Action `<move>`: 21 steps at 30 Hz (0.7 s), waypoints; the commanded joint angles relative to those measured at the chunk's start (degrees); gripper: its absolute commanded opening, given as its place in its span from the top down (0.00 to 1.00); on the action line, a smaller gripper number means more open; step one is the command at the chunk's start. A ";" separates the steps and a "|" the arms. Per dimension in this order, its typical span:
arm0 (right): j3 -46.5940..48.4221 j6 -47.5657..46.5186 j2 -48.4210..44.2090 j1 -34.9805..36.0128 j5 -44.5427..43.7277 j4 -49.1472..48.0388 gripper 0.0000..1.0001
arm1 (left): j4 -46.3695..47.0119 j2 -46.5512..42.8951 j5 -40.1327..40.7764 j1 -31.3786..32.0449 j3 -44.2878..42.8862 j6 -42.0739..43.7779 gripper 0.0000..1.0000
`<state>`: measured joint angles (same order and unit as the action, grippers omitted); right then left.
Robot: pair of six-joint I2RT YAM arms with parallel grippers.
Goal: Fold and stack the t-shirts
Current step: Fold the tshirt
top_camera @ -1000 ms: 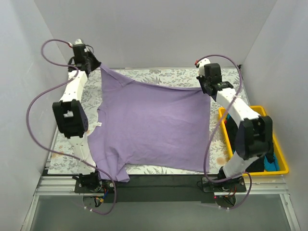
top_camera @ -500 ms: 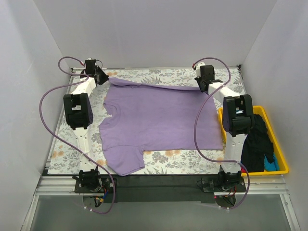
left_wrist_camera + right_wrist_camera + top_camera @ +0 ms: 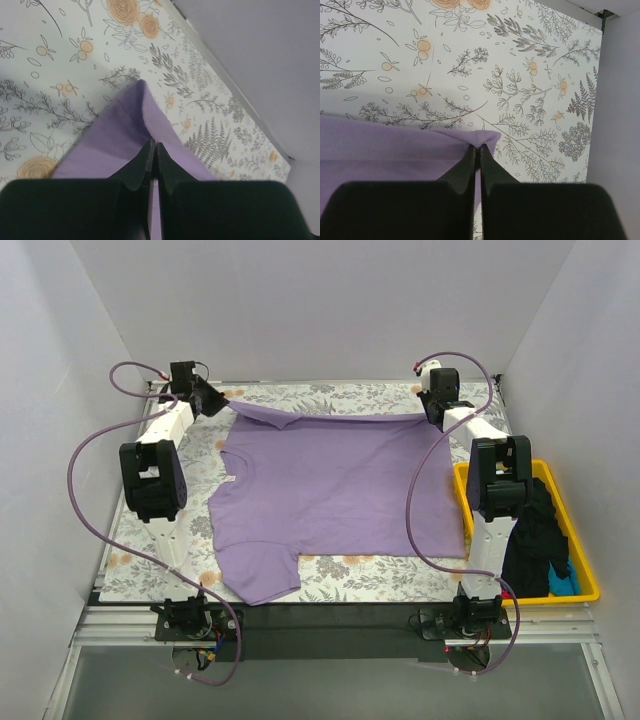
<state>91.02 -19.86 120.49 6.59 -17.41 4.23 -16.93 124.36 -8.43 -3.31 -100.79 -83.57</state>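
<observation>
A lavender t-shirt lies spread across the flowered table, its far edge raised between the two arms. My left gripper is shut on the shirt's far left corner, and my right gripper is shut on the far right corner. Both hold the cloth just above the table near the back wall. A black t-shirt and a bright blue one lie heaped in the yellow tray.
The yellow tray stands at the right edge beside the right arm. White walls close in at the back and on both sides. Purple cables loop from both arms. The table's cloth has a floral print.
Both arms have lowered, still holding the lavender shirt by its far corners. The heap in the tray has come more fully into view.
</observation>
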 commanded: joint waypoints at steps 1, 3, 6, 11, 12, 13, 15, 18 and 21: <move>0.03 0.17 -3.15 -0.61 -0.08 -2.21 0.99 | -2.75 -8.95 0.34 -0.29 1.21 -2.47 1.00; -0.41 0.35 -4.03 -0.61 0.44 -2.03 0.99 | -3.28 -10.79 0.25 -0.29 2.26 -3.09 1.00; -0.85 0.87 -5.61 -0.70 1.23 -0.89 0.99 | -5.04 -12.03 0.60 -0.29 2.53 -3.70 1.00; -2.16 2.71 -8.16 -0.70 3.78 1.74 0.99 | -7.85 -14.75 -0.45 -0.29 2.97 -5.46 1.00; -2.34 3.33 -8.42 -0.70 3.96 2.88 0.99 | -8.20 -15.28 -0.36 -0.29 3.23 -6.07 1.00; -2.69 3.68 -8.77 -0.70 3.96 3.67 0.99 | -8.64 -15.80 -0.45 -0.29 4.10 -6.51 1.00; -3.22 4.73 -9.57 -0.61 3.79 4.82 0.99 | -8.91 -17.74 -0.19 -0.29 5.08 -6.95 1.00; -4.36 5.88 -10.71 -0.61 3.79 7.19 0.99 | -8.91 -20.11 0.25 -0.38 7.97 -8.01 1.00; -5.68 6.50 -11.68 -0.70 3.35 9.39 0.99 | -9.00 -21.87 -0.27 -0.29 10.52 -9.06 1.00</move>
<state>86.85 -15.18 111.92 6.37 -13.72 10.66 -24.84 108.55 -8.45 -3.31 -92.07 -90.87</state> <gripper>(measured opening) 0.029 0.014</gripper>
